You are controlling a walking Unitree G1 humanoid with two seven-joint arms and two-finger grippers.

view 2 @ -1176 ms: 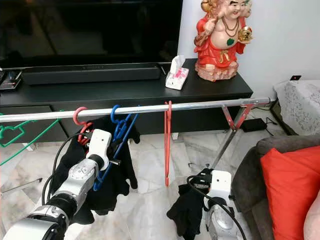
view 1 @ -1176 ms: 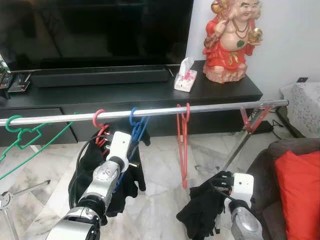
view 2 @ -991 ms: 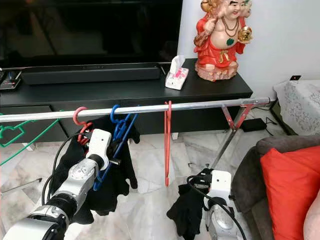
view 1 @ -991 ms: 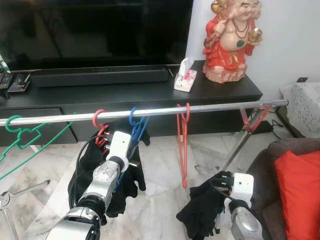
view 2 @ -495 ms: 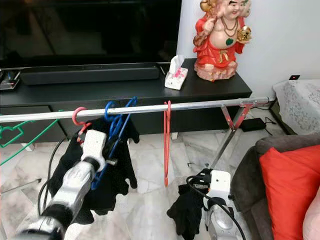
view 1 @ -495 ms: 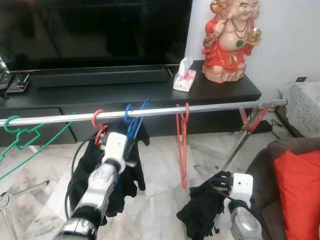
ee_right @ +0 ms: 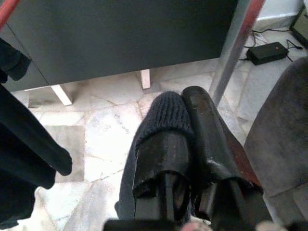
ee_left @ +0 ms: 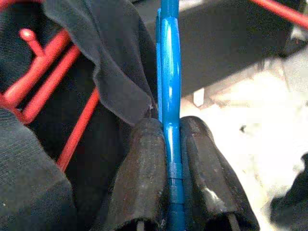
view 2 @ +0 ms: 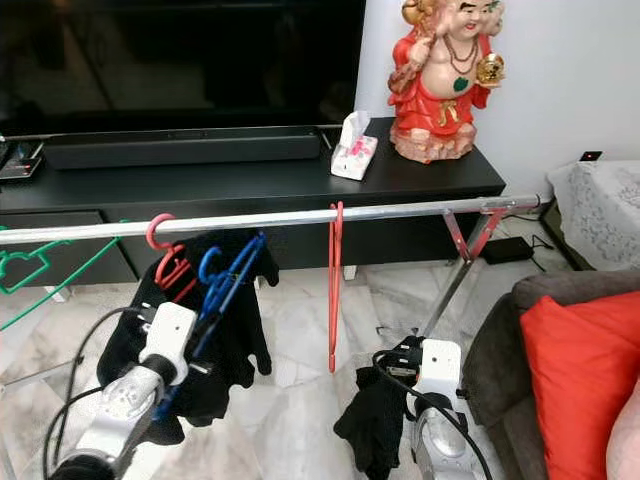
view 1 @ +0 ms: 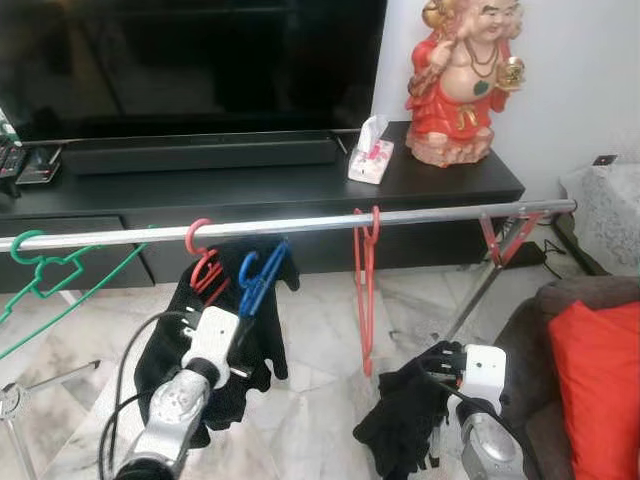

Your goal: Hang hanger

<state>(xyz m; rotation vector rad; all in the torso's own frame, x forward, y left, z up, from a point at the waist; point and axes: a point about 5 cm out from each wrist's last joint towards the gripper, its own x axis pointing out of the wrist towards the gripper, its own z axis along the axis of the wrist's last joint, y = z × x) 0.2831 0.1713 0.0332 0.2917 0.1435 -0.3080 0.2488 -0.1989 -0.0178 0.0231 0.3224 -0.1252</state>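
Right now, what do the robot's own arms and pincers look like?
Both arms are silver metal with ribbed, rounded joints, each ending in a white boxy wrist block with looping black cables. The left pincer and right pincer each have two long black fingers, rounded at the tips and scuffed.

TV (view 1: 190, 60) on black console (view 1: 300, 185) | red figurine (view 1: 462, 80) | tissue box (view 1: 370, 155) | red cushion (view 1: 597, 375)

The blue hanger (view 1: 256, 283) has come off the metal rail (view 1: 300, 224): earlier its hook sat over the rail beside the pink hanger (view 1: 203, 262), now the hook hangs free below it. The left gripper (ee_left: 166, 159), jaws clamped on the hanger, has dropped lower and drawn back toward the robot.
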